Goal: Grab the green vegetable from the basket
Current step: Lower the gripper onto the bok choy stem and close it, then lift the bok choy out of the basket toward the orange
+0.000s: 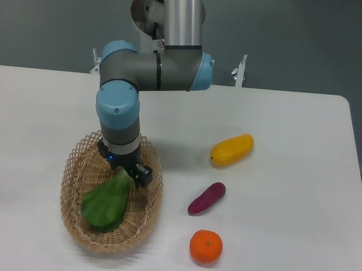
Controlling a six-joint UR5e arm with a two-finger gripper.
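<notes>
The green vegetable [107,203] has a broad bright green leaf end and a pale stem that points up and to the right. It lies tilted in the light tan wicker basket [73,218] at the table's front left. My gripper [125,175] reaches straight down over the basket and is shut on the vegetable's stem end. The fingertips are mostly hidden by the gripper body and the stem.
To the right of the basket, a yellow oblong fruit [231,149], a small purple eggplant-like piece [206,198] and an orange [206,246] lie on the white table [289,138]. The arm's elbow [157,67] stands behind the basket.
</notes>
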